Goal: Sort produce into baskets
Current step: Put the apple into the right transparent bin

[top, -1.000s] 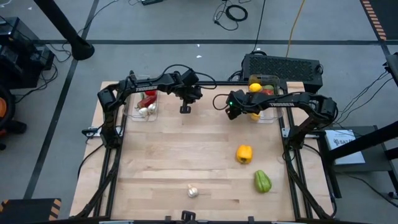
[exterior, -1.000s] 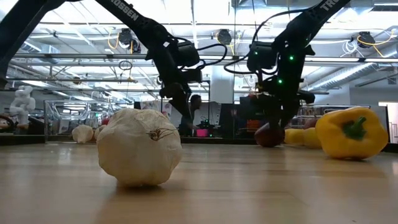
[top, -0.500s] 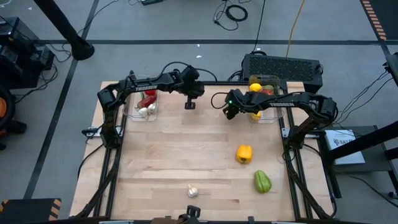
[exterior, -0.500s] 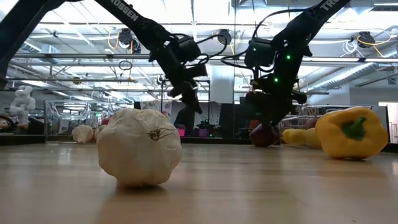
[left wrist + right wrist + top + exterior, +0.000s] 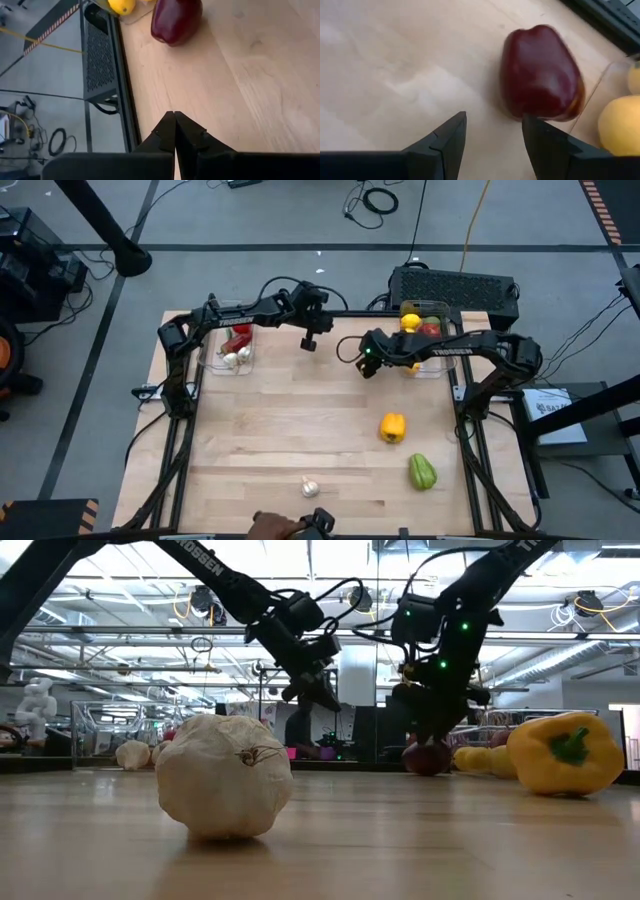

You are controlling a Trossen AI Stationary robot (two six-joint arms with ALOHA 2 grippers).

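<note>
A dark red pepper (image 5: 540,70) lies on the table beside the right clear basket (image 5: 428,345), which holds lemons (image 5: 410,321). My right gripper (image 5: 492,117) stands open just short of the pepper, slanting down, with nothing between its fingers. My left gripper (image 5: 174,114) is shut and empty. It hangs in the air near the table's far edge (image 5: 309,343), right of the left basket (image 5: 230,348), which holds garlic and a red piece. A yellow pepper (image 5: 393,427), a green pepper (image 5: 422,472) and a garlic bulb (image 5: 310,488) rest on the table.
A black box with cables (image 5: 455,285) stands behind the right basket. A person's hand (image 5: 275,526) shows at the table's near edge. The bare wood in the table's middle lies between the arms and the loose produce.
My left gripper has risen and gone a little toward the table's right and far edges. It has rolled and tipped up from pointing steeply down, and it stays shut. A person's hand has come in at the near edge.
</note>
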